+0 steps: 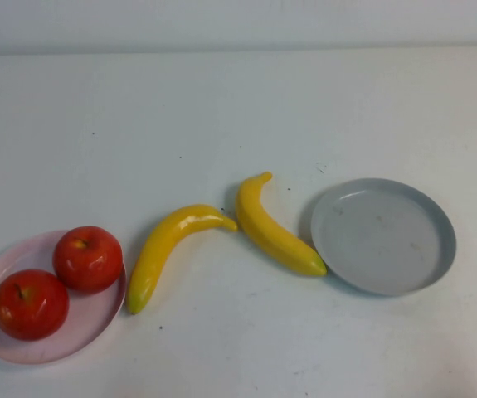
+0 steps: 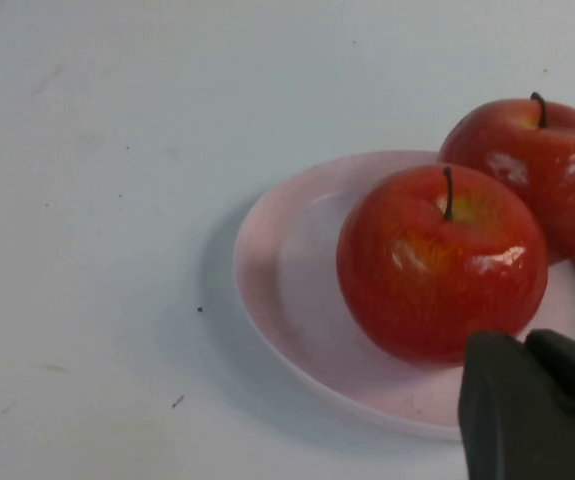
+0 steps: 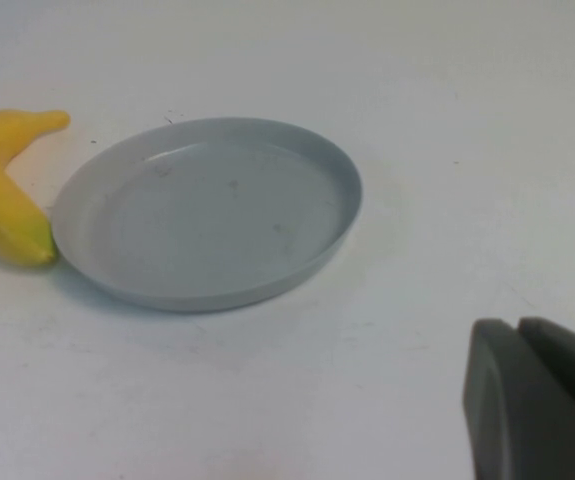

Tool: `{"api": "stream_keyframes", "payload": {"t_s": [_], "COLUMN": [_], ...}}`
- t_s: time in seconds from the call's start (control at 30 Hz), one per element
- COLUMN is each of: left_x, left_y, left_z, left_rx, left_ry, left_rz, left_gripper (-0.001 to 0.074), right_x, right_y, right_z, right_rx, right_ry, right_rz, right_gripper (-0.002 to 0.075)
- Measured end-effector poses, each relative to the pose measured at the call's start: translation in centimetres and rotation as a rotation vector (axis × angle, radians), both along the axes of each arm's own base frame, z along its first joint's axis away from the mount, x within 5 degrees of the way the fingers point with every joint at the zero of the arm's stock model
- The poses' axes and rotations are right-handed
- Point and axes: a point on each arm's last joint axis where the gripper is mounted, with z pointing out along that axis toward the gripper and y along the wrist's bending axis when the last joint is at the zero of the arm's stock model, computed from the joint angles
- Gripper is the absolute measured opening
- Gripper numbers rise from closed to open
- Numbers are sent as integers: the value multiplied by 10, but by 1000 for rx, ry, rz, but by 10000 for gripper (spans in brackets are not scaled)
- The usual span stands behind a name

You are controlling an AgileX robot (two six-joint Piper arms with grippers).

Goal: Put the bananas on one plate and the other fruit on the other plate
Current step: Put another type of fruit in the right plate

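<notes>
Two red apples [image 1: 88,258] [image 1: 31,303] sit on the pale pink plate [image 1: 97,319] at the near left; they also show in the left wrist view [image 2: 437,262] [image 2: 542,170] on that plate [image 2: 297,290]. Two yellow bananas [image 1: 165,249] [image 1: 273,230] lie on the table between the plates. The grey plate [image 1: 383,236] at the right is empty; the right wrist view shows it [image 3: 207,215] with one banana [image 3: 2,190] touching its rim. My left gripper [image 2: 527,345] is shut and empty in the air, short of the pink plate. My right gripper [image 3: 517,330] is shut and empty, apart from the grey plate. Neither gripper shows in the high view.
The white table [image 1: 238,116] stretches bare behind the fruit to a pale back wall [image 1: 238,21].
</notes>
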Motion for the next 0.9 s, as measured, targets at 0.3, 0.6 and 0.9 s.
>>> {"api": "stream_keyframes", "payload": {"t_s": [0.3, 0.6, 0.9], "left_x": [0, 0, 0], "left_y": [0, 0, 0], "left_z": [-2, -2, -2], "left_rx": [7, 9, 10], "left_ry": [18, 19, 19], "left_rz": [1, 1, 2], "left_gripper": [4, 4, 4], "right_x": [0, 0, 0], "right_y": [0, 0, -4], "right_z": [0, 0, -1], "right_rx": [0, 0, -240], "right_ry": [0, 0, -20], "right_rz": [0, 0, 22], "right_gripper": [-17, -17, -17]}}
